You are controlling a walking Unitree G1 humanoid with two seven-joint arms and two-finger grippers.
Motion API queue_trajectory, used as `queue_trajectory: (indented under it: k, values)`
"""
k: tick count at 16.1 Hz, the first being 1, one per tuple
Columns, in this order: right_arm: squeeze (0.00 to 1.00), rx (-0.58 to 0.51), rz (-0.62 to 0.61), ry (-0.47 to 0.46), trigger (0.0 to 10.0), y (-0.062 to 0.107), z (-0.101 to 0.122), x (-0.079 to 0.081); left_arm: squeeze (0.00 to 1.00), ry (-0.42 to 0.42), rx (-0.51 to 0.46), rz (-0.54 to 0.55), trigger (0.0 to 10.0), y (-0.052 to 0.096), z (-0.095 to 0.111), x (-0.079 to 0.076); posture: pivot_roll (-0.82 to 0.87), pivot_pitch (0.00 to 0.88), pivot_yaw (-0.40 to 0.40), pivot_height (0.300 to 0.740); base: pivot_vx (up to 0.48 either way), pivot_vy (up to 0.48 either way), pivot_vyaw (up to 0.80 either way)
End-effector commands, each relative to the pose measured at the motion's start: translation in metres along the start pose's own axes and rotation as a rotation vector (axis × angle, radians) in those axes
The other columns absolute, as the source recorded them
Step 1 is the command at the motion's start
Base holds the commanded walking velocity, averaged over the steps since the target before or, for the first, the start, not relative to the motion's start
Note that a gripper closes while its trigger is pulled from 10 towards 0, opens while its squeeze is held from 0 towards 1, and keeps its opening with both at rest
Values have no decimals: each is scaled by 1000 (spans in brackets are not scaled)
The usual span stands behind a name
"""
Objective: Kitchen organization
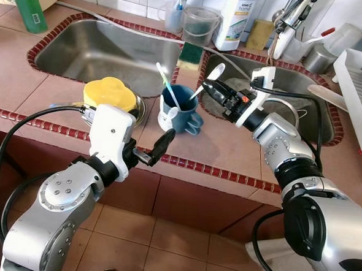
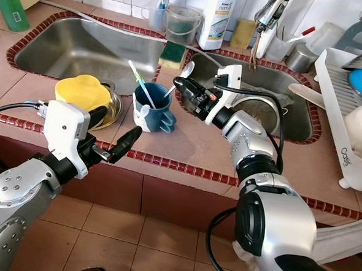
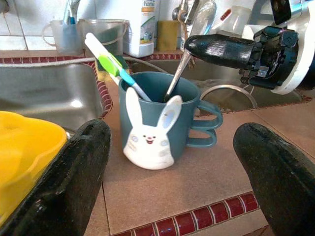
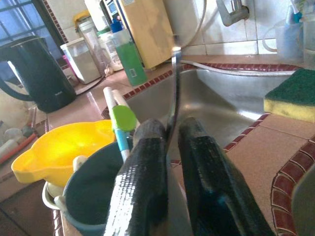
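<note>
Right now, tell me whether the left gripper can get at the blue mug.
Probably yes. The left gripper hangs open just short of the counter's edge, jaws either side of the blue mug in its wrist view, with bare counter between. The right gripper, shut on the spoon standing in it, could crowd the approach.

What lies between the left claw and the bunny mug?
Bare countertop: in the left wrist view the open left claw faces the bunny mug with nothing between. The right claw is shut on the spoon standing in it.
</note>
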State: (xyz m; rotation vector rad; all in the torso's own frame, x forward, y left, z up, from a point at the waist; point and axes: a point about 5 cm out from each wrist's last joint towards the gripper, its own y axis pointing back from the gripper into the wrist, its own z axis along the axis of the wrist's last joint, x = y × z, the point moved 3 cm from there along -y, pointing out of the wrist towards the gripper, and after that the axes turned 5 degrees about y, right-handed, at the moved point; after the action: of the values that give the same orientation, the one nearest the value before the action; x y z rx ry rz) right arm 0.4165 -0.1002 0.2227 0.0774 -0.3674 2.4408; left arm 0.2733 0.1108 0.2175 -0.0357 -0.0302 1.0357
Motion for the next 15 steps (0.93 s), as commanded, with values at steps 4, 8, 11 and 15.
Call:
queue_trajectory:
  k: [4,8,11,15]
  values:
    - [0,-18,-27,-1,0,5,6,-7,0,2,-9,-7,10000,2,3,-3,152,184,-106,740,0,0,0]
    - [0,-27,-16,3,0,4,9,-6,0,6,-13,-6,10000,1,3,-4,150,175,-112,740,0,0,0]
    - [0,-39,4,7,0,2,13,-4,0,9,-19,-9,10000,0,4,-5,147,163,-116,740,0,0,0]
    - [0,-63,23,21,10000,0,23,-3,0,13,-27,-16,10000,-4,4,-6,137,136,-120,740,0,0,0]
